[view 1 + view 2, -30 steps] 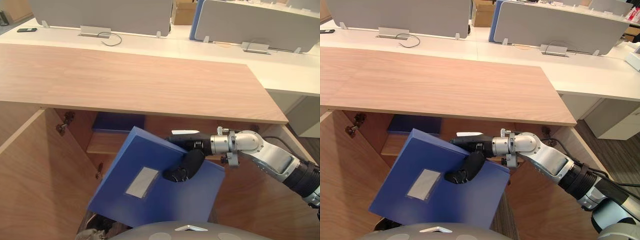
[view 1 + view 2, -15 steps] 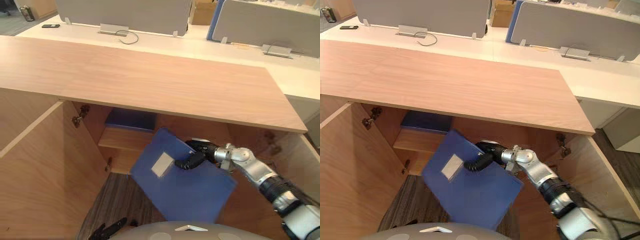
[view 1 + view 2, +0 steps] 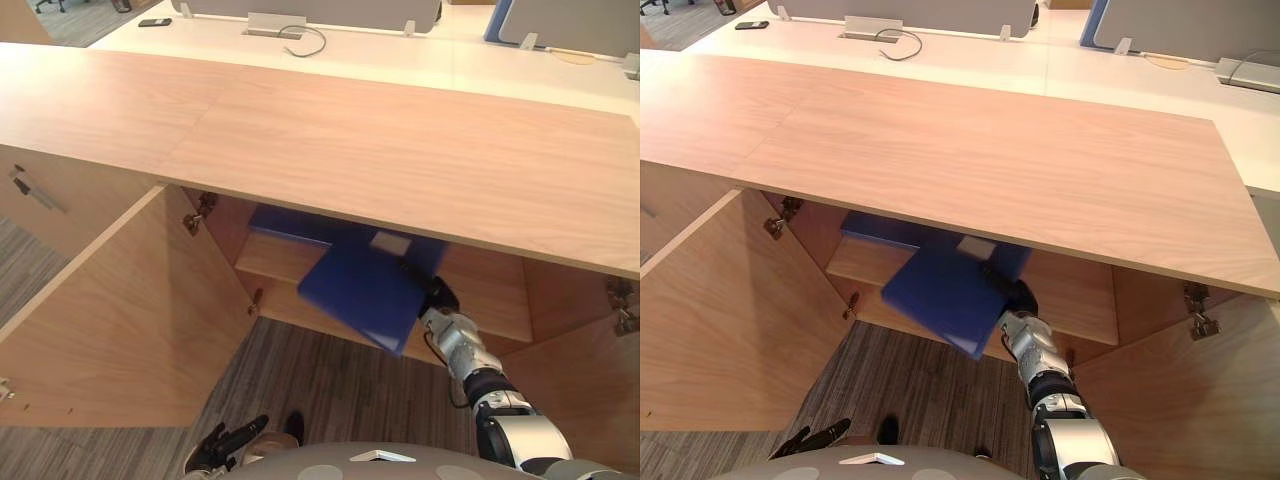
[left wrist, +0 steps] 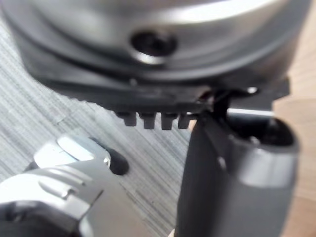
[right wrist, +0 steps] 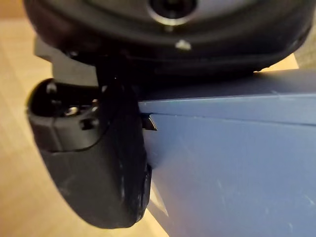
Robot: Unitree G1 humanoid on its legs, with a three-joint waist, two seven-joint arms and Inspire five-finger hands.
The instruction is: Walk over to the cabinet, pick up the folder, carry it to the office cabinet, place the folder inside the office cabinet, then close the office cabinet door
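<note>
Under the long pale-wood top [image 3: 400, 140], the light-wood office cabinet [image 3: 560, 300] stands with both doors swung wide: the left door [image 3: 130, 320] reaches out over the grey striped carpet floor [image 3: 320, 370], and the right door [image 3: 1180, 400] hangs open on the other side. Inside, a wooden shelf [image 3: 272, 258] runs across the cabinet. A dark blue flat folder [image 3: 290, 222] lies on it at the back, mostly tucked beneath the top.

The blue rectangular folder [image 3: 360, 285] is partway into the cabinet. Its far end sits under the top above the shelf, while its near corner juts out past the shelf's front edge, tilted downward. A pale rectangular label [image 3: 390, 243] shows on its upper face near the far end. That face is plain and smooth, and it overlaps the folder lying at the back.

The right robot hand [image 3: 437, 295] grips this folder at its near right edge. In the right wrist view its thumb [image 5: 98, 173] is pressed against the blue cover; the fingers seem to be clamped behind it, though they are hidden. The left robot hand [image 3: 228, 443] hangs low near the floor, fingers loosely straight, touching nothing
</note>
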